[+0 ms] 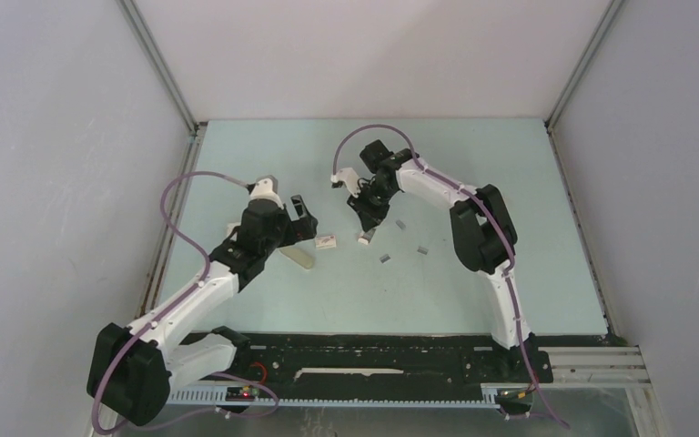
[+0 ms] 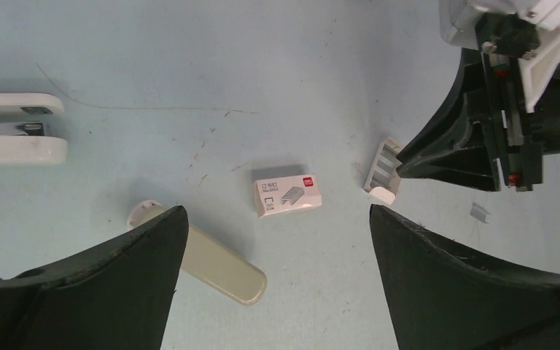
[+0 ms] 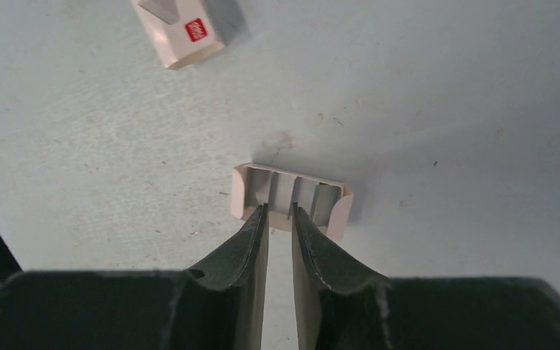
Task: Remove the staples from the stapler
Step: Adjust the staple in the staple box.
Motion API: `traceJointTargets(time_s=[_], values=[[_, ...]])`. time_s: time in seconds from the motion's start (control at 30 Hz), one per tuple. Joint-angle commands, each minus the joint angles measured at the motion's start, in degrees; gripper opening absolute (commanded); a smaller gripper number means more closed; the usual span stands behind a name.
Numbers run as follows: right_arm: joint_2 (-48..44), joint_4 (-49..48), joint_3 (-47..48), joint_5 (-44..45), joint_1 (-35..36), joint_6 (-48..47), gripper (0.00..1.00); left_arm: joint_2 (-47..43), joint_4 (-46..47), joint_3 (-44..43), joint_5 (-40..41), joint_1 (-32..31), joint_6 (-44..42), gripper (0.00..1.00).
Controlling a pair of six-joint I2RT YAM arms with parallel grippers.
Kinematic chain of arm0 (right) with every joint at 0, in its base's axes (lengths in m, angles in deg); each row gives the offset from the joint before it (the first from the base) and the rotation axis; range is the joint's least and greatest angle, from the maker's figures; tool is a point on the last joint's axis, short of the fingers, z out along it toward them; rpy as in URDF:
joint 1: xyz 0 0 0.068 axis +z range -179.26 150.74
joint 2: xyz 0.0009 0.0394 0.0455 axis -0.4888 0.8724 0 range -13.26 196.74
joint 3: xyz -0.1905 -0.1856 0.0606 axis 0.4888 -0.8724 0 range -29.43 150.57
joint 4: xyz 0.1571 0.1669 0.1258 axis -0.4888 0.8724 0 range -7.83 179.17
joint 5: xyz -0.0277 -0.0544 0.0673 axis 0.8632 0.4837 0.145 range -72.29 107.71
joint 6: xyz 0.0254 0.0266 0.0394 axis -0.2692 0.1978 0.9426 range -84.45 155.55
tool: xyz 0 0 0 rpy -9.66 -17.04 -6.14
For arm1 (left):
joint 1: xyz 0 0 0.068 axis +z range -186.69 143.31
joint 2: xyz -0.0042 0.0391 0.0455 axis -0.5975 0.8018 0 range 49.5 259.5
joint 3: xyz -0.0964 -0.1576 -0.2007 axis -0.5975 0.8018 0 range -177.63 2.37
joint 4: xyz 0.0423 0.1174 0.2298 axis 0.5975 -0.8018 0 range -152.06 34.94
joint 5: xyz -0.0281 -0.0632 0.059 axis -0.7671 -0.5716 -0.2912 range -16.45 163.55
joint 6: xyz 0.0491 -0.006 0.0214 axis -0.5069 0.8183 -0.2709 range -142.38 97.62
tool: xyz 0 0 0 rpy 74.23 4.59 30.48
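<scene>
Three tiny grey staples [image 1: 421,248] lie loose, well apart — flat; white stapler [image 2: 14,135] lies well away.

Rig as I see it from my station: left arm [image 1: 191,299] and right arm [image 1: 507,300], each built of white links joined by bulky black joint housings. One purple cable [image 1: 167,211] on the left arm and a second purple cable [image 1: 378,128] at the right wrist. Left end effector [image 2: 277,215]: two broad matte-black fingers, tapering. Right end effector [image 3: 279,211]: the same black fingers, with scuffed edges. Its black finger mechanism has small red marks.
</scene>
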Motion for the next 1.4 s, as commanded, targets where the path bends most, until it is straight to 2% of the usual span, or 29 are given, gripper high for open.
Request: traceJointTargets(time_s=[0.0,0.9,1.37], values=[[1.21,0.99,2.69,3.99,0.57,2.36,0.26,-0.9,6.94,1.46,-2.92,0.99,3.86,1.0],[3.52,-0.83,2.32,7.55,1.33,2.83,0.27,1.35,9.91,1.94,-5.74,1.06,5.34,1.0],[1.67,-1.67,1.3,8.32,1.59,3.05,0.12,2.53,10.62,1.42,-6.93,1.1,5.69,1.0]])
